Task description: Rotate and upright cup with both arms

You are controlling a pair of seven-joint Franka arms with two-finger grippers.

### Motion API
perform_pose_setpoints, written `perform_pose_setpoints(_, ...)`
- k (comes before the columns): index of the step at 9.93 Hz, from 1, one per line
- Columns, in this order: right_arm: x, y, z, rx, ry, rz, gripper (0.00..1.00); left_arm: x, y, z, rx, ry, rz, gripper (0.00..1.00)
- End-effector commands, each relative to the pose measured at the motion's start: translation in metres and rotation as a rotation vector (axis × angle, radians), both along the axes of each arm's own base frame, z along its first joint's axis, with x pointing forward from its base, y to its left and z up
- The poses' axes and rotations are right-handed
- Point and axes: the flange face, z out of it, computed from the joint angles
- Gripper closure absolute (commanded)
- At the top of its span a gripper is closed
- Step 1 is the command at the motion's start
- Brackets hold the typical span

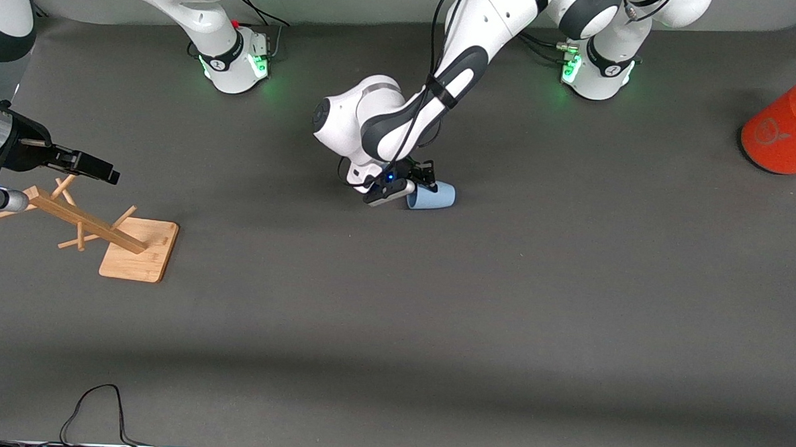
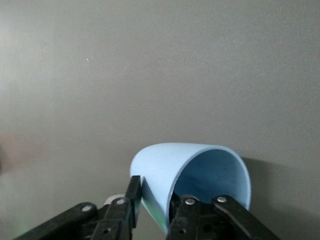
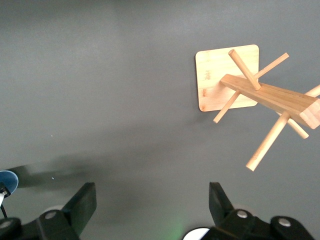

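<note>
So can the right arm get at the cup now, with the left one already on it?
Probably yes. The left gripper is closing on the rim of the cup, whose base end is bare, and the open right gripper waits above the wooden rack.

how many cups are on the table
1: the cup lies on its side mid-table, rim wall between the left end effector's closing fingers. None else shows.

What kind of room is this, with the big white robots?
Probably a robot lab's test table: two white jointed robot arms stand on a dark grey mat, with practice props, a small pale blue plastic cup and a wooden peg rack.
</note>
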Motion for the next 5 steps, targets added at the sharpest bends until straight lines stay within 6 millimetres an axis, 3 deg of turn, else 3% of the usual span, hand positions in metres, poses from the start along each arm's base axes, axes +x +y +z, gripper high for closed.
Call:
perform_pose_setpoints(1, -0.007, -0.006, 0.005, -0.005, -0.025, 0.067, 0.0, 0.025, 0.015, 0.044, -0.059, 0.089, 0.017, 1.0)
perform_pose_setpoints(3, -0.007, -0.009, 0.007, -0.01, -0.028, 0.063, 0.0, 0.063, 0.038, 0.09, -0.205, 0.124, 0.062, 1.0)
perform_pose_setpoints(5, -0.007, -0.017, 0.009, -0.01, -0.033, 0.048, 0.0, 0.1, 0.091, 0.134, -0.372, 0.155, 0.137, 1.0)
